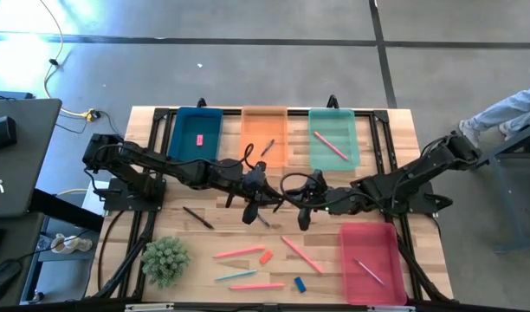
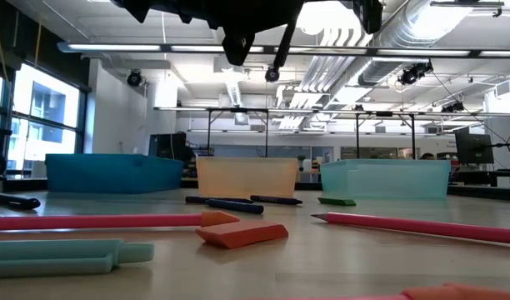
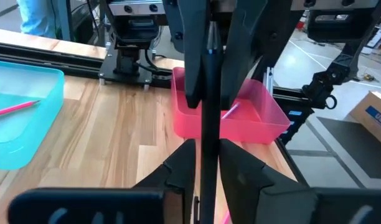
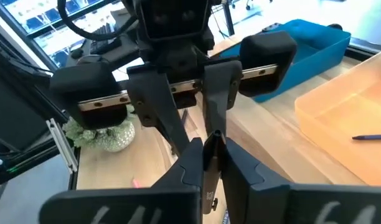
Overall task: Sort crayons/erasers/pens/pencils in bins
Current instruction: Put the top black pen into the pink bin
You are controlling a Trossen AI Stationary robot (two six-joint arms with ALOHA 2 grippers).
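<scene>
A slim dark pen (image 3: pixel 208 106) hangs in the air above the table's middle, between my two grippers, which face each other. My left gripper (image 3: pixel 207 163) is opening around one end of it and my right gripper (image 4: pixel 210 152) is shut on the other. In the high view, the left gripper (image 1: pixel 261 198) and right gripper (image 1: pixel 296 204) meet near the centre. The low view shows the pen (image 2: pixel 282 48) slanting high over the wood. Four bins lie flat on the table: blue (image 1: pixel 180 147), orange (image 1: pixel 252 130), green-teal (image 1: pixel 352 152) and red-pink (image 1: pixel 382 243). My left gripper is letting go of the pen's near end (image 3: pixel 207 146) between its two fingers (image 3: pixel 240 171), which lie along the stick. The pen is lifted clear of the table. My right gripper pinches the pen's other end (image 3: pixel 209 59) between its fingers (image 3: pixel 192 62), coming level from the table's right side. Its own wrist view shows the fingers (image 4: pixel 192 163) closed around the stick.
A pink eraser (image 1: pixel 199 139) lies in the blue bin, a pen (image 1: pixel 268 147) in the orange one, and pencils in the green-teal and red-pink ones. On the near table lie pink pencils (image 1: pixel 239 253), a light blue pencil (image 1: pixel 236 276), an orange eraser (image 1: pixel 266 256), a blue eraser (image 1: pixel 300 283), a dark pen (image 1: pixel 197 217) and a plant (image 1: pixel 165 260).
</scene>
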